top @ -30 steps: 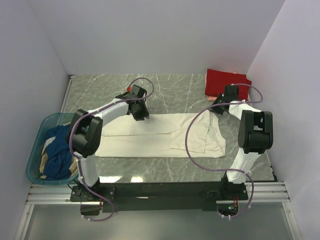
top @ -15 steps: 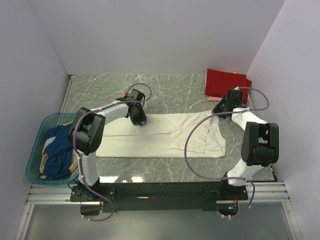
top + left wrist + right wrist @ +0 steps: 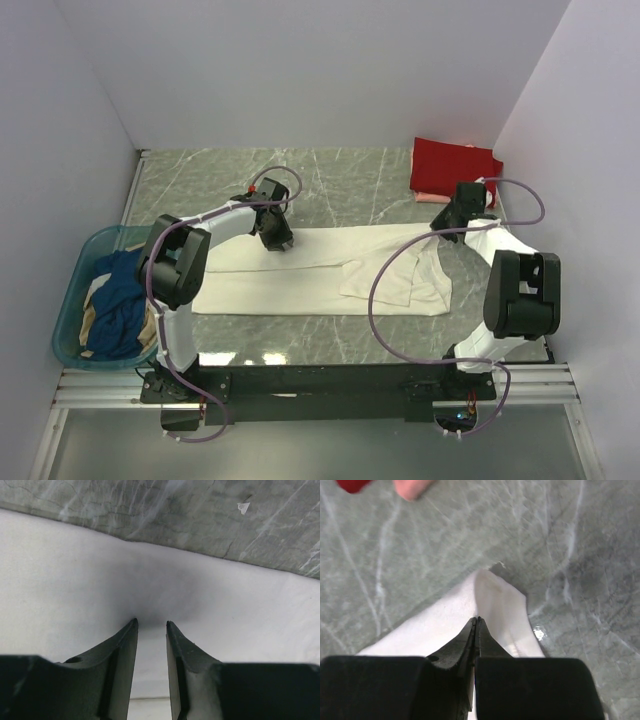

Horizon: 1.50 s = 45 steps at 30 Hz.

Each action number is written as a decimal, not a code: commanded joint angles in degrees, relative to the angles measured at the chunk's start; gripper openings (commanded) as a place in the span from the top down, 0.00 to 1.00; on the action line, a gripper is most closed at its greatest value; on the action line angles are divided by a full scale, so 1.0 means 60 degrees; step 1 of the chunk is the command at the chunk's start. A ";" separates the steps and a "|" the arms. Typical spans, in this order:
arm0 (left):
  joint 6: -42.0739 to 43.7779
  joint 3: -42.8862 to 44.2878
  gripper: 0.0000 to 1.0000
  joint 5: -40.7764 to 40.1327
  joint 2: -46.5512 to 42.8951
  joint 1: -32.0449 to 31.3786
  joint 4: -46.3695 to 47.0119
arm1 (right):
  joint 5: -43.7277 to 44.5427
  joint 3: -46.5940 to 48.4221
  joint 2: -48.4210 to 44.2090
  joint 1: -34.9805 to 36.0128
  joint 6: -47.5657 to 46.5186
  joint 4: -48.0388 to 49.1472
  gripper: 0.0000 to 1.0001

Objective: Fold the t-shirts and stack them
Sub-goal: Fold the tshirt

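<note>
Nearest the arm bases, at about eight o'clock, the basket holds a dark blue shirt and a tan one, not yet folded. Across the middle of the table, from nine to three o'clock, the white shirt lies spread flat, its right end doubled over itself. On its far edge at eleven o'clock the left claw stands tips-down on the cloth with its jaws a little apart; whether any cloth is caught between them I cannot tell. At two o'clock the right claw is closed tight on the far right corner of that shirt. The step looks like a straightening of this end: draw the corner a little outward toward three o'clock, then release it, and let the left claw anchor the body so it does not drag. Just beyond, at one o'clock, the red shirt sits folded on a pink one, near the pinched corner, so avoid swinging far. The side wall is close at three o'clock; open stone lies at twelve
</note>
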 commanded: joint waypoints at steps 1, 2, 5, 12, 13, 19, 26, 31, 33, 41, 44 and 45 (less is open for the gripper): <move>-0.0001 -0.0104 0.65 -0.0045 0.0174 0.0089 0.0052 | 0.0354 -0.0231 0.0408 -0.0116 -0.0013 0.0125 1.00; 0.0013 -0.0104 0.65 -0.0060 0.0159 0.0089 0.0066 | 0.0237 -0.0174 0.0510 -0.0145 0.0016 0.0096 1.00; 0.0028 -0.0104 0.64 -0.0046 0.0100 0.0104 0.0081 | 0.0134 0.0002 0.0760 -0.0175 -0.0027 -0.0051 1.00; 0.0320 0.0305 0.63 0.0013 -0.0484 0.0104 -0.0095 | -0.0348 0.0149 0.0892 -0.0248 -0.0086 -0.0344 0.85; 0.0364 0.0349 0.62 0.0071 -0.0587 0.0104 -0.0081 | -0.0437 0.0120 0.0849 -0.0277 -0.0086 -0.0315 0.82; 0.0760 0.0350 0.48 0.0218 -0.1627 -0.0320 0.0037 | -0.0730 0.0134 0.0336 -0.0307 -0.0013 -0.0373 0.61; 0.1375 0.0423 0.46 -0.0364 -0.2214 -0.2089 0.0037 | -0.0964 -0.0201 -0.0804 -0.0555 0.0148 -0.0447 0.59; 0.1493 0.0671 0.47 -0.0646 -0.1981 -0.3525 0.0227 | -0.3027 -0.0656 -0.1568 -0.1711 0.0558 -0.0314 0.58; 0.1493 0.0905 0.47 -0.0748 -0.1659 -0.3893 0.0300 | -0.3776 -0.0627 -0.1904 -0.1961 0.0573 -0.0562 0.57; 0.1800 0.3204 0.47 -0.1406 0.0550 -0.5740 -0.0109 | -0.3807 -0.0890 -0.3339 -0.2211 0.0398 -0.1457 0.57; 0.1903 0.3923 0.47 -0.1627 0.1283 -0.6223 -0.0285 | -0.3850 -0.0949 -0.3691 -0.2400 0.0426 -0.1589 0.56; 0.1932 0.4055 0.47 -0.1729 0.1432 -0.6312 -0.0314 | -0.3909 -0.1022 -0.3794 -0.2445 0.0456 -0.1575 0.56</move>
